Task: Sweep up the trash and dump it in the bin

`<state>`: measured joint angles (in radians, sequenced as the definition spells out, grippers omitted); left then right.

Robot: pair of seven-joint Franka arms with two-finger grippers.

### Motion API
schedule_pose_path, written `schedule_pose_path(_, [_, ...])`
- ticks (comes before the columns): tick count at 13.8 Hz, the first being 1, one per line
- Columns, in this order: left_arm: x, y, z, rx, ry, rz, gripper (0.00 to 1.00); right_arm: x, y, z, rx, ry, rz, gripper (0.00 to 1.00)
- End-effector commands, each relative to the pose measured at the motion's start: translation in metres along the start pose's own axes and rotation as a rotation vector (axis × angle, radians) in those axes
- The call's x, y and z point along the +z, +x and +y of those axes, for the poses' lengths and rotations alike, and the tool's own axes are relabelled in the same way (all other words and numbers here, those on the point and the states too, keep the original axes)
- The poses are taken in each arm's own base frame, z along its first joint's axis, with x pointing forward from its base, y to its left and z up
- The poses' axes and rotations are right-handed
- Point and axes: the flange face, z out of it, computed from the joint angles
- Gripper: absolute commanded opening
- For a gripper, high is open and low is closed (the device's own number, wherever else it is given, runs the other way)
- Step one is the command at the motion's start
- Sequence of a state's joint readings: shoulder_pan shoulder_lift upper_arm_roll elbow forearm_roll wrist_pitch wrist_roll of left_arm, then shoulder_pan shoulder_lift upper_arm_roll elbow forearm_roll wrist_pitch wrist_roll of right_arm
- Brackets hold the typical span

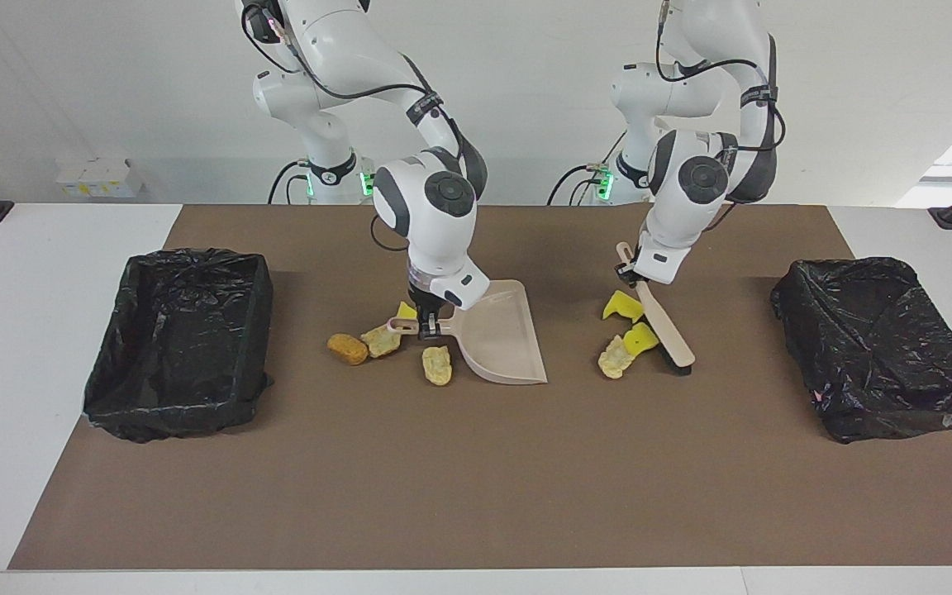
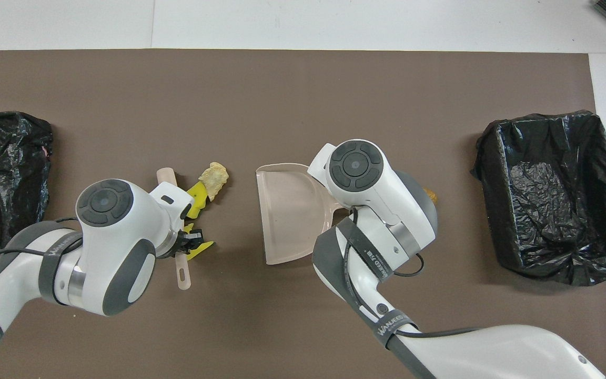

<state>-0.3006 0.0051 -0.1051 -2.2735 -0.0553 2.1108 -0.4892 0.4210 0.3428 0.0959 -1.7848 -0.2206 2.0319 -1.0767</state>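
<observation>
My right gripper (image 1: 429,325) is shut on the handle of the beige dustpan (image 1: 501,335), which lies flat with its mouth toward the left arm's end; it also shows in the overhead view (image 2: 287,213). Trash lies by its handle: a brown lump (image 1: 348,349), a tan lump (image 1: 381,340), a yellow sponge piece (image 1: 406,311) and another lump (image 1: 437,365). My left gripper (image 1: 631,268) is shut on the handle of the brush (image 1: 662,326), tilted with its black bristles on the mat. Two yellow sponge pieces (image 1: 621,306) (image 1: 640,339) and a tan lump (image 1: 612,359) lie against the brush.
Two bins lined with black bags stand on the brown mat: one at the right arm's end (image 1: 183,343), one at the left arm's end (image 1: 877,347). Bare mat lies between the dustpan and the brush.
</observation>
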Motion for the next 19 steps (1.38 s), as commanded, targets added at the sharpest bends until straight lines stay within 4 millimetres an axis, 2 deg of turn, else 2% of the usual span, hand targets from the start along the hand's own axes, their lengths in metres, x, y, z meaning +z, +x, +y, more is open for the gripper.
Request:
schedule_pose_path(1, [0.001, -0.021, 0.037, 0.18, -0.022, 0.007, 0.0, 0.004, 0.016, -0.013, 0.032, -0.003, -0.002, 0.0])
schedule_pose_path(3, [-0.003, -0.038, 0.066, 0.249, -0.027, 0.019, 0.0, 0.005, 0.019, -0.014, 0.051, -0.007, 0.001, 0.0])
schedule_pose_path(5, [-0.009, -0.056, 0.095, 0.284, -0.051, 0.022, 0.0, 0.009, 0.039, -0.021, 0.068, -0.009, 0.001, 0.0])
schedule_pose_path(8, [-0.021, -0.084, 0.132, 0.306, -0.061, 0.018, 0.0, 0.008, 0.041, -0.021, 0.071, -0.012, 0.003, 0.0])
schedule_pose_path(9, [-0.026, -0.085, 0.134, 0.3, -0.055, 0.008, 0.0, 0.01, 0.037, -0.02, 0.077, -0.006, 0.0, 0.0])
schedule_pose_path(12, [-0.064, -0.081, 0.123, 0.296, -0.011, -0.08, 0.0, 0.011, 0.032, -0.016, 0.073, -0.002, -0.004, 0.0])
schedule_pose_path(14, [-0.089, -0.069, 0.095, 0.253, 0.003, -0.128, 0.0, 0.009, 0.033, -0.016, 0.071, -0.008, -0.004, 0.0])
schedule_pose_path(16, [-0.109, -0.08, 0.076, 0.228, 0.01, -0.141, 0.0, 0.009, 0.032, -0.015, 0.07, -0.011, -0.004, 0.0])
schedule_pose_path(18, [-0.103, -0.088, 0.054, 0.179, 0.05, -0.206, 0.0, 0.012, 0.029, -0.011, 0.016, -0.03, -0.004, 0.0])
schedule_pose_path(19, [-0.093, -0.087, 0.035, 0.085, 0.058, -0.22, 0.0, 0.012, 0.029, -0.011, 0.002, -0.033, -0.004, 0.0])
